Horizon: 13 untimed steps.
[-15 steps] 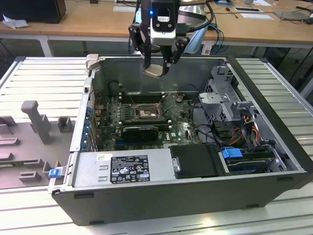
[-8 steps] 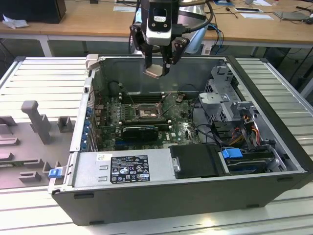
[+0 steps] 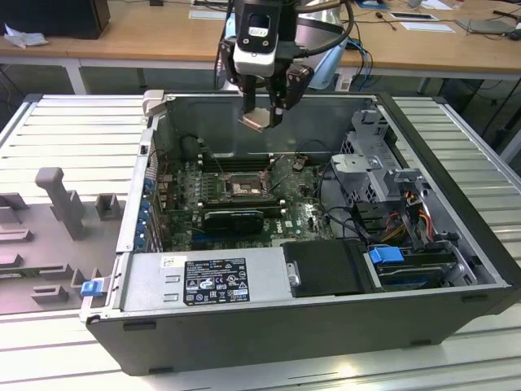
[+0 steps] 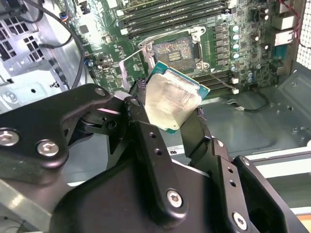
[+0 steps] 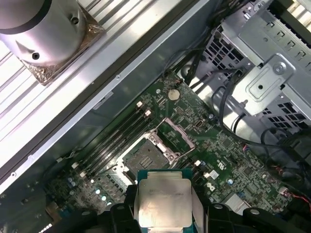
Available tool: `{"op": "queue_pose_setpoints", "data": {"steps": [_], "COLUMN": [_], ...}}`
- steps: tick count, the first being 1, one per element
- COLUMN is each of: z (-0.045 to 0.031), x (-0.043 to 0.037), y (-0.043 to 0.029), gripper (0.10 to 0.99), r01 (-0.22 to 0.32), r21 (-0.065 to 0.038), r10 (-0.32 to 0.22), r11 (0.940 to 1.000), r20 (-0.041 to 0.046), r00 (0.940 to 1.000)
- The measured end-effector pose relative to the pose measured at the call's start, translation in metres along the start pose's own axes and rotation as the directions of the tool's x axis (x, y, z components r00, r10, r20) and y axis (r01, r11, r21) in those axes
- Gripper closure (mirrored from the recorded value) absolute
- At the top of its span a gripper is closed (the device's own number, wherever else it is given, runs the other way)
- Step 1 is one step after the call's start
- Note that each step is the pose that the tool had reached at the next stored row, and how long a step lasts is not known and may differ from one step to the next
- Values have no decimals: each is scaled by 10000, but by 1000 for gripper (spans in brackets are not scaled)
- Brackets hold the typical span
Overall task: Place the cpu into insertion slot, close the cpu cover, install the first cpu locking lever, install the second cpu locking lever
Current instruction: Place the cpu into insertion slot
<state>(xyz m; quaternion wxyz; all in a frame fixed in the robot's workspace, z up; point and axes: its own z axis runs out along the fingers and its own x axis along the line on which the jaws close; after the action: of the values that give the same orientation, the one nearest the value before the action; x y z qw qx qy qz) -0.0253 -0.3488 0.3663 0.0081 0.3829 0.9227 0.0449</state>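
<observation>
One cpu [image 3: 259,120], clamped across two opposite edges between the dark fingers [image 4: 146,133] of the gripper [image 3: 262,114]; closed on the chip and on nothing else; gripped by the rim, probably to keep the underside contacts untouched. Hung in the air above the open computer case [image 3: 269,330], over the far part of the motherboard [image 3: 297,216], well apart from everything below; not yet in the insertion slot [image 5: 144,158], bare, dark pin field exposed. Square, so no real long axis to name; pale metal top turned toward the cameras in both wrist views, green board edge peeping around it; tilted rather than level in the exterior view, one corner lowest. Just beside the socket, the cpu cover [image 5: 181,132] swung up on its hinge, likely open to give the chip a free way down. Further out, long memory slots [image 4: 170,14] flanking the socket; a perforated metal drive cage [image 5: 262,82] toward the exterior view's right.
</observation>
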Motion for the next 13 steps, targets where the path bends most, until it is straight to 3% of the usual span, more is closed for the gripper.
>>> {"op": "queue_pose_setpoints", "data": {"steps": [13], "z": [8], "x": [0], "y": [-1], "gripper": [557], "r01": [-951], "r21": [-23], "r10": [951], "r11": [9955], "r20": [84], "r00": [9954]}}
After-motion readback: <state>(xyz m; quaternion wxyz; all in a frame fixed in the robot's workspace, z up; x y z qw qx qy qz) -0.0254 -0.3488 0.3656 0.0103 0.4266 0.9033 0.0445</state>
